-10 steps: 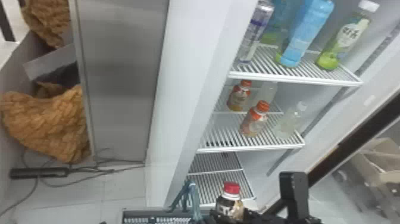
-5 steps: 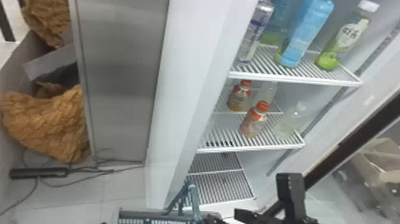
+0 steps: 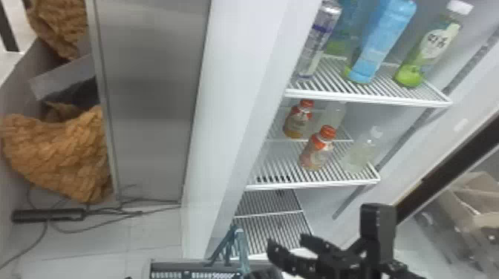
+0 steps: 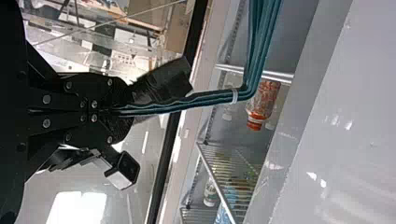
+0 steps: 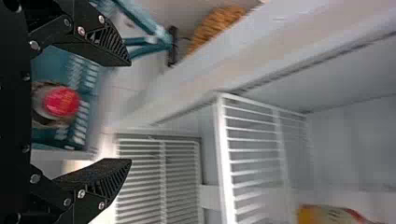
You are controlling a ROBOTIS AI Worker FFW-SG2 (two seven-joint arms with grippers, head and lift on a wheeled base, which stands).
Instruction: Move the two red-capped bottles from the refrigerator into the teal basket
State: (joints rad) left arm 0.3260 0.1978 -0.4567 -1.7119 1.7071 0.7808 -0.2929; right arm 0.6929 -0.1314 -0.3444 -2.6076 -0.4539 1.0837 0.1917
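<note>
My left gripper [image 3: 263, 274] is clamped on the teal basket's handle [image 4: 187, 102]. Beyond: red-capped bottle [image 4: 262, 102] upright on a refrigerator shelf [image 4: 282, 78]; other bottles [image 4: 210, 190] on the wire shelf [image 4: 206, 158] above.

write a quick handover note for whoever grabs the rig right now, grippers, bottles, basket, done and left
Left gripper: shut on the teal basket's handle.
Right gripper: open, empty, between the teal basket and the refrigerator shelves.
Bottles: one red-capped bottle is in the basket. Front bottle and rear bottle with orange-red caps stand on the shelf below the taller drinks.
Done: one red-capped bottle in.
Left: the second; I can't tell whether either shelf bottle is meant, so check first.
</note>
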